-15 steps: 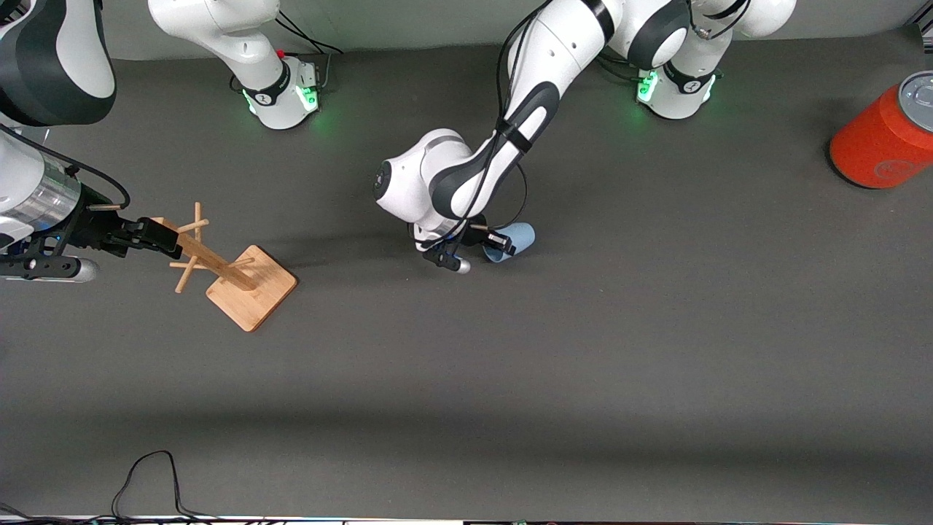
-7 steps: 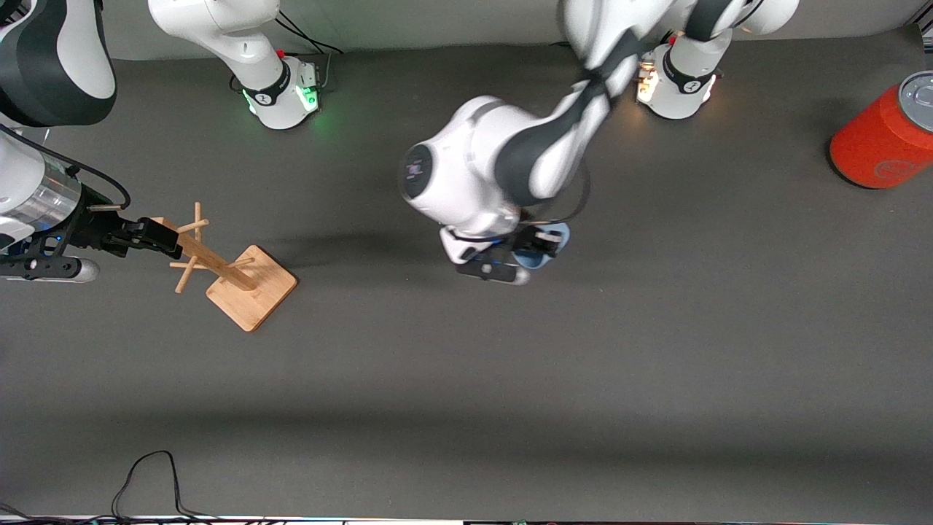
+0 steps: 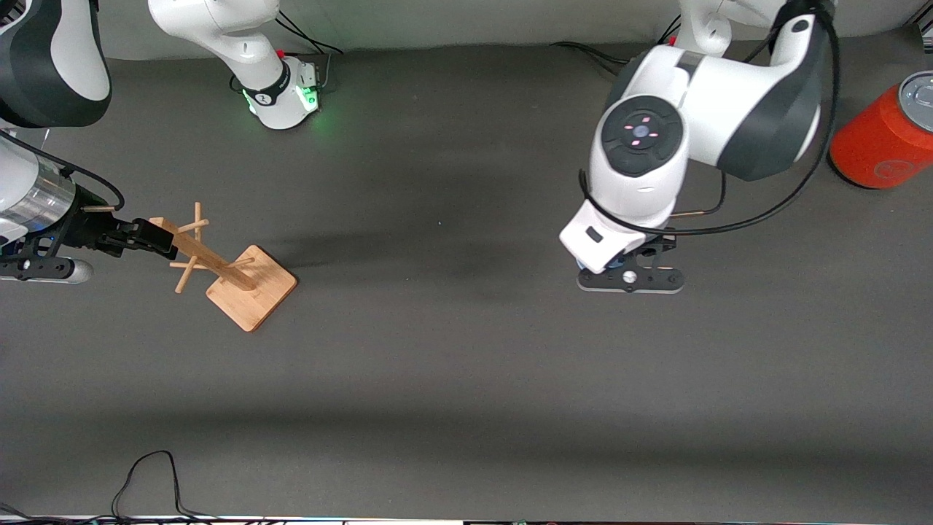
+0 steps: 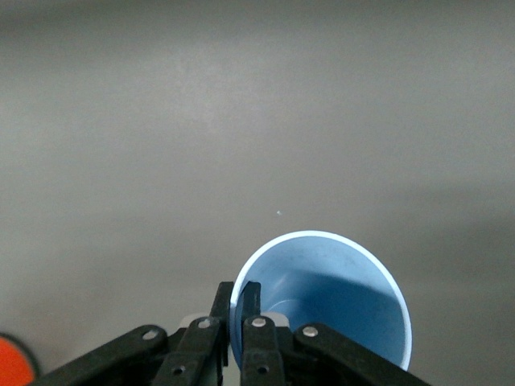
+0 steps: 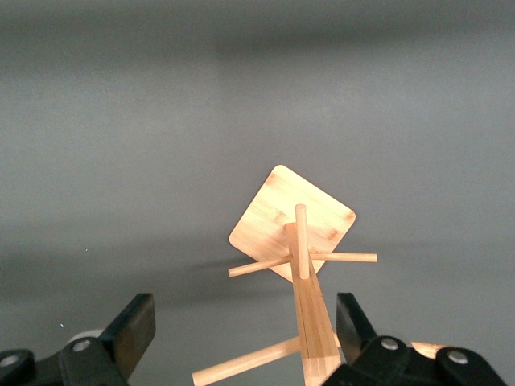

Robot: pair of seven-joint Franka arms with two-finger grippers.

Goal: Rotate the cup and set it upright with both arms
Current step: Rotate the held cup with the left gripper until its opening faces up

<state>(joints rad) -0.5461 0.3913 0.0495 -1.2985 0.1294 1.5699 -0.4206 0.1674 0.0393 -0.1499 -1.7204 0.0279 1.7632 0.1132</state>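
Note:
The light-blue cup shows in the left wrist view with its open mouth facing the camera. My left gripper is shut on its rim, one finger inside the wall and one outside, and holds it above the bare table. In the front view the left hand hangs over the table toward the left arm's end and hides the cup. My right gripper is open, its fingers either side of the top of the wooden peg rack's post, and it waits there.
The wooden peg rack stands on its square base toward the right arm's end. An orange-red can with a grey top lies at the left arm's end. A black cable loops near the front edge.
My left arm has lifted the cup off the table and swung it toward the left arm's end, turning the wrist. The right arm has not moved.

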